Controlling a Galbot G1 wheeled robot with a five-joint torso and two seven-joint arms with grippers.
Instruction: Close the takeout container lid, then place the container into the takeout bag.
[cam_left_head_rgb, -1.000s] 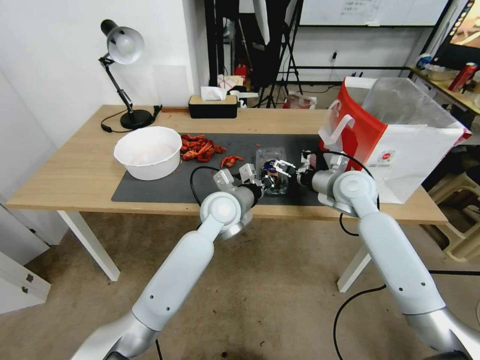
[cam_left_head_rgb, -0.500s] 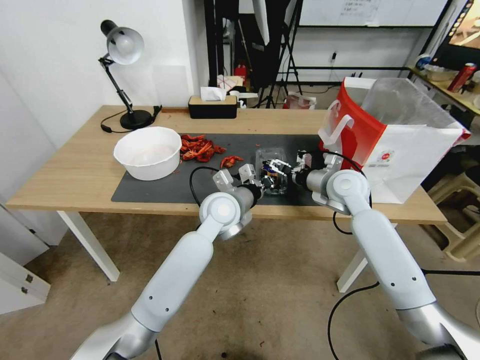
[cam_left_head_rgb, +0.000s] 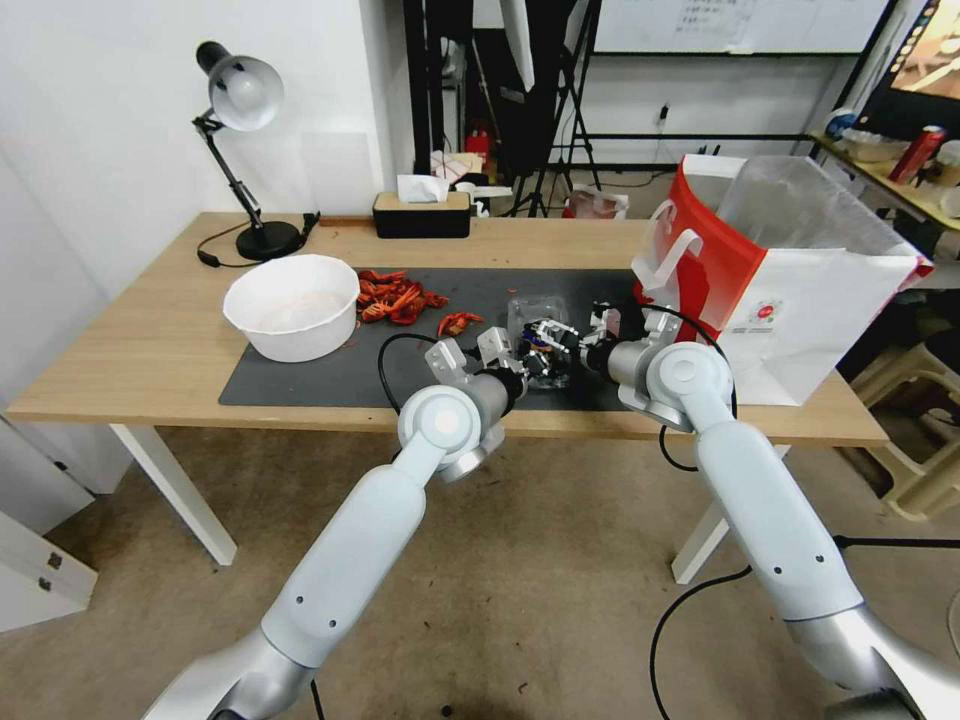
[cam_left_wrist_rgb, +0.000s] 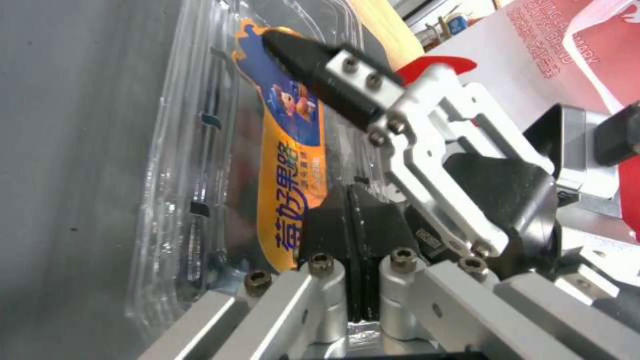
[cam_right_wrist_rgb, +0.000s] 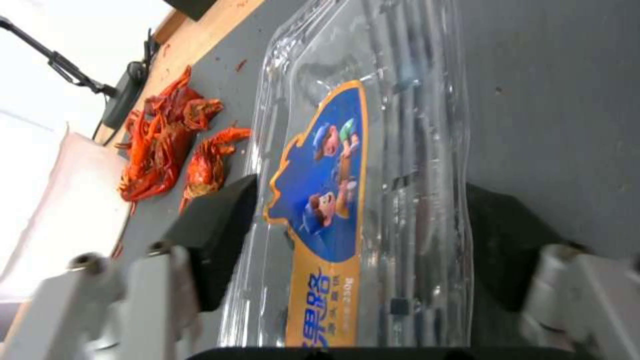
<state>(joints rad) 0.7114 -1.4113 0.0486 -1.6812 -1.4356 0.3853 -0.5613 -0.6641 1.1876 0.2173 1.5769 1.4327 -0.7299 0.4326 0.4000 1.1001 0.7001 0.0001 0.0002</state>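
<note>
Before you stands a light wooden table (cam_left_head_rgb: 150, 340) against a white wall, carrying a dark grey rectangular mat (cam_left_head_rgb: 400, 345). At the mat's near centre lies the small clear plastic clamshell takeout container (cam_left_head_rgb: 540, 340), its hinged clear lid (cam_right_wrist_rgb: 360, 165) down over the tray, with a blue-and-orange label (cam_right_wrist_rgb: 320, 210) facing up. You see the left gripper (cam_left_head_rgb: 517, 362) at the container's near left edge; in the left wrist view its two black pads (cam_left_wrist_rgb: 353, 225) are pressed together with no gap, resting against the lid by the label, and you cannot tell whether any plastic is pinched between them. The right gripper (cam_right_wrist_rgb: 360, 240) reaches in from the container's right side, its jaws spread wide with one black finger (cam_right_wrist_rgb: 213, 235) on each long side of the lid, straddling the box. The large red-and-white paper takeout bag (cam_left_head_rgb: 790, 300) with white flat handles stands upright and open just right of the container. Left of it lie red crayfish shells (cam_left_head_rgb: 395, 297) and a round white bowl (cam_left_head_rgb: 292, 305).
</note>
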